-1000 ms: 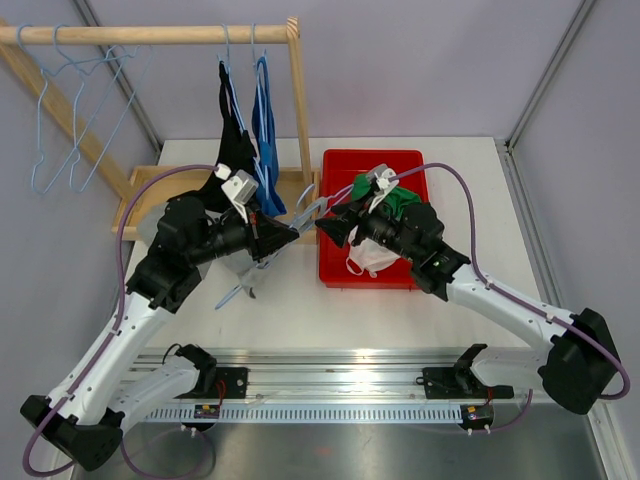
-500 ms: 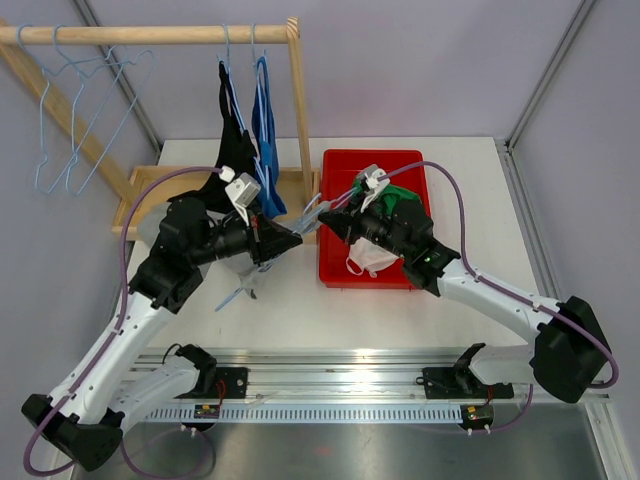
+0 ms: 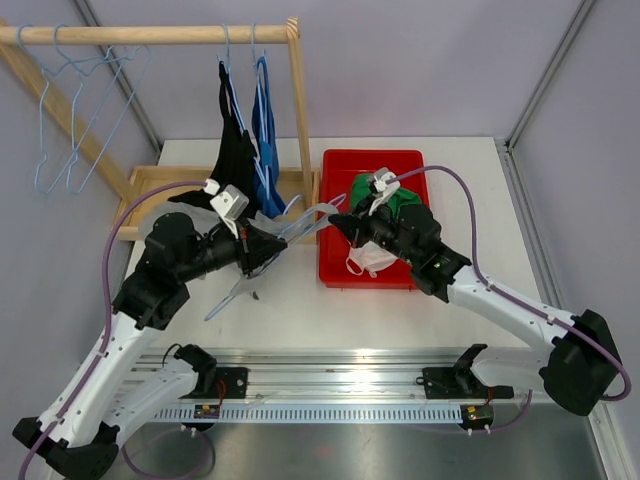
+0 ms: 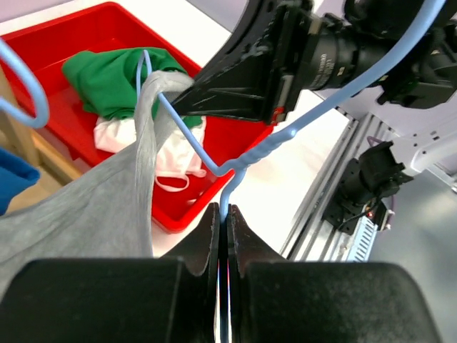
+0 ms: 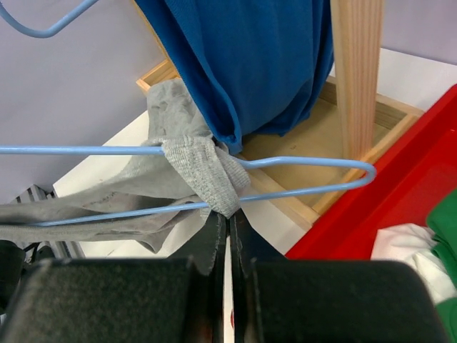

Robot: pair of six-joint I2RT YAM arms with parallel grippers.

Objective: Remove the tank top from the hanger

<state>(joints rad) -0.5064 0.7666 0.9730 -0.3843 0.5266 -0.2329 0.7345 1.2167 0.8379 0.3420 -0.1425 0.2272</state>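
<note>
Pale walls [image 3: 420, 60] enclose a white bench [image 3: 300, 300] bearing a wooden rack [image 3: 150, 34] and a red bin [image 3: 372, 154]. Above the bench, the left tool [image 4: 223, 211] clamps the blue hanger [image 4: 268, 143]. The right tool [image 5: 227, 216] pinches the grey tank top [image 5: 200, 168] draped on it.

tank top [image 5: 203, 171]: grey, on the hanger, strap bunched around its wire
hanger [image 5: 314, 161]: light-blue wire, tilted, mid-table
</note>
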